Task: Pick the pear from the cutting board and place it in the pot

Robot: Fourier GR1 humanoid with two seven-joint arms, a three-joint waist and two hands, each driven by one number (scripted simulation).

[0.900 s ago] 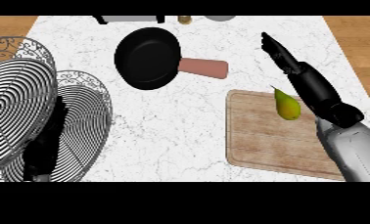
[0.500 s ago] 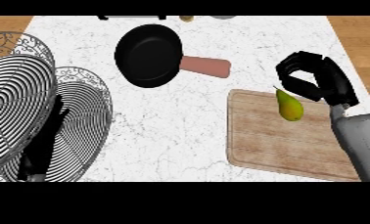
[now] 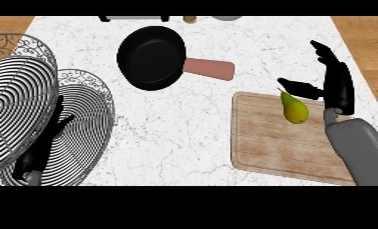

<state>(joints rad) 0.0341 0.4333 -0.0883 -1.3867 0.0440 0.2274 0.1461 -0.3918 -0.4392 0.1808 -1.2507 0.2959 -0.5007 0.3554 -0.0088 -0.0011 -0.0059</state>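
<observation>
1. Pear [image 3: 294, 109] lies on the cutting board [image 3: 280, 148], upper right part of the board, stem end pointing up and a little left, fat end toward the robot. Long axis runs roughly away from the robot, slightly tilted.
2. Right hand [image 3: 338, 87] sits just right of the pear, fingers straight and spread, thumb [image 3: 297, 87] reaching left above the pear's tip. Hand is released, grasping nothing. Thumb tip looks close to the stem end; can't tell from this angle whether it touches.
3. Key relation: pear is directly left of the right palm, in the gap under the thumb. Closing means a short sideways move left and down, fingers wrapping across the pear's short axis.
4. Left hand [image 3: 43, 147] is far left, low over the wire baskets [image 3: 81, 123], fingers look straight, holding nothing. Well apart from the pear, so the right hand is the one to use.
5. Target: black pan-like pot [image 3: 151, 58] with a reddish handle [image 3: 209, 68], on the counter [image 3: 184, 123] up and left of the board, nothing visible inside it.
6. Step judged: pre-grasp, pick not yet done.
</observation>
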